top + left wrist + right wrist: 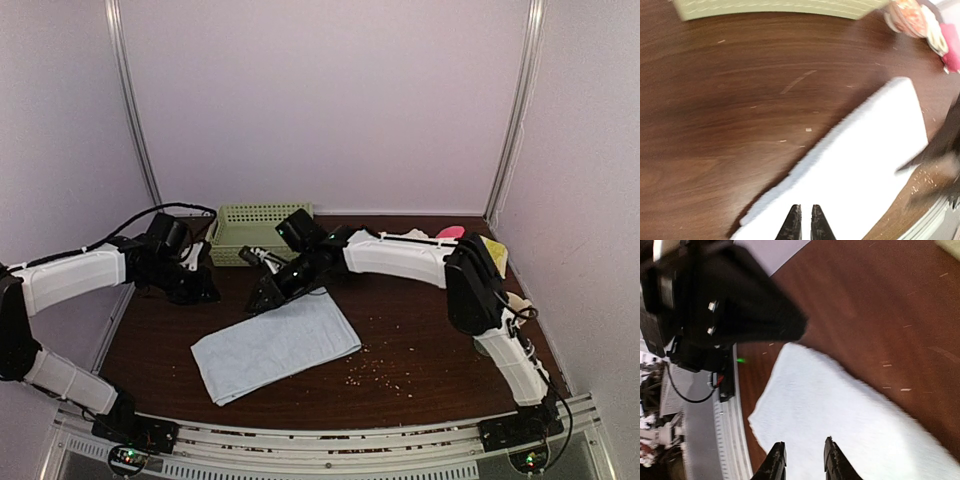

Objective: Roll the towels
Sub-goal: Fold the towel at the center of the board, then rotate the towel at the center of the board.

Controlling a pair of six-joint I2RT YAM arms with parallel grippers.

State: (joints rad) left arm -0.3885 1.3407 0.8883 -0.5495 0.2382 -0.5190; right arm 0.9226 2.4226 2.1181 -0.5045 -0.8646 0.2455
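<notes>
1. The pale blue towel (275,345) lies flat on the table (430,330), just in front of the green basket (258,230).
2. The left gripper (805,209) hangs front-left of the basket, its fingers parted only a crack, holding nothing.
3. The right gripper (804,442) hovers right before the basket, over the towel's far edge, its jaws apart and empty.

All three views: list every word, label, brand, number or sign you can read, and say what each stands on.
Readable text: none.
Pale blue cloth towel: plain, no label showing.
Pale green perforated plastic basket: no lettering visible.
Round orange-patterned item in the left wrist view: some pattern, too blurred to read.
Green light at the left arm's base: a light only, no characters.
</notes>
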